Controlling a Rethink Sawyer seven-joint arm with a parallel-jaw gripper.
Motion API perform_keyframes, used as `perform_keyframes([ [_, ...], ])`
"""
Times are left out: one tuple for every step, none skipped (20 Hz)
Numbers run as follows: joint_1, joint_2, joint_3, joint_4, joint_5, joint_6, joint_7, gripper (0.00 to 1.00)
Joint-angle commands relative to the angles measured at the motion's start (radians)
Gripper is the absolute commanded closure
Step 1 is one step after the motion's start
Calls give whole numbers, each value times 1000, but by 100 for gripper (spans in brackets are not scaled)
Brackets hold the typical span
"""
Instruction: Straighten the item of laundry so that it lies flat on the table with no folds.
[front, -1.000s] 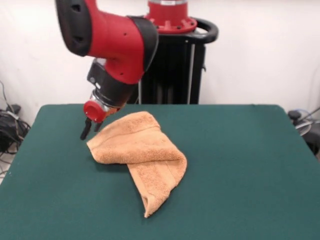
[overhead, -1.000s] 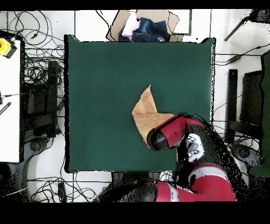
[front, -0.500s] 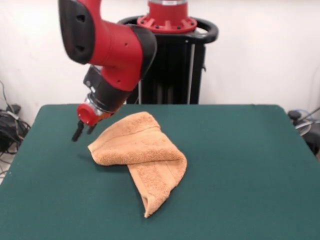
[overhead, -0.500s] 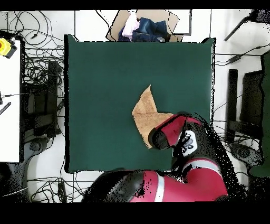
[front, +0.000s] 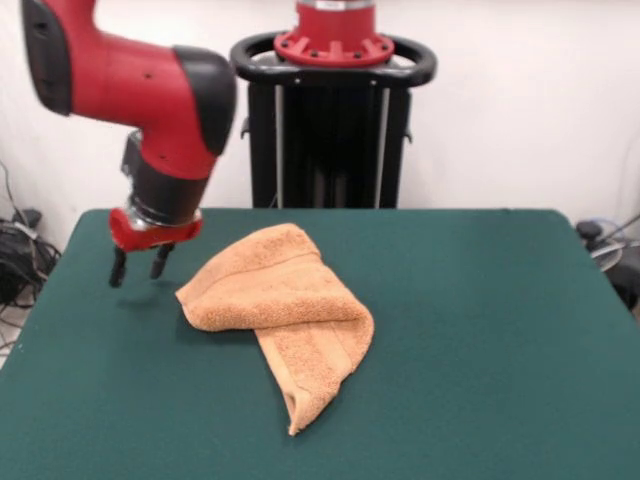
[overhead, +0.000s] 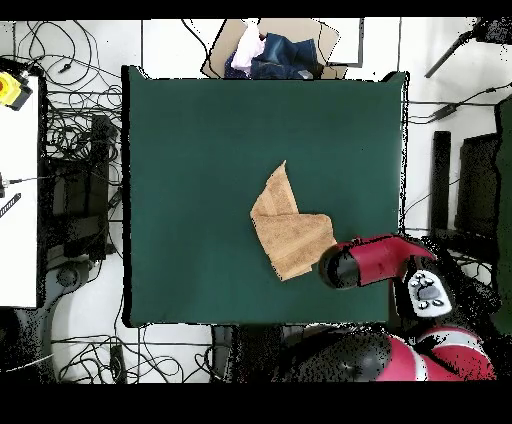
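The table (front: 480, 330) is presenting a dark green felt-like top; a white wall is standing behind it in the front view. The towel (front: 280, 305) is lying folded near the table's middle, one flap doubled over and a narrow end pointing toward the camera. The gripper (front: 138, 267) is hovering above the surface just beside the towel, apart from it, jaws spread and holding nothing. In the overhead view, cables (overhead: 75, 130) are lying on the floor beside the table.

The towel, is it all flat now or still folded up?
Still folded. The towel has one part doubled over another, with a pointed end sticking toward the table's front edge, in both views.
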Motion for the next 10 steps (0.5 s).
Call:
perform_keyframes([
  [2, -3, 120, 31, 69, -42, 93, 0],
  [-8, -9, 130, 38, 77, -45, 88, 0],
  [-18, -14, 140, 45, 85, -49, 83, 0],
  [-25, -21, 151, 52, 94, -49, 80, 0],
  [-34, -24, 160, 57, 99, -50, 75, 0],
  [-47, -27, 177, 64, 112, -56, 72, 0],
  [-37, -27, 169, 57, 108, -43, 65, 0],
  [-27, -28, 161, 51, 104, -29, 58, 0],
  [7, -23, 130, 31, 86, -5, 57, 0],
  [16, -24, 123, 27, 86, 1, 61, 0],
])
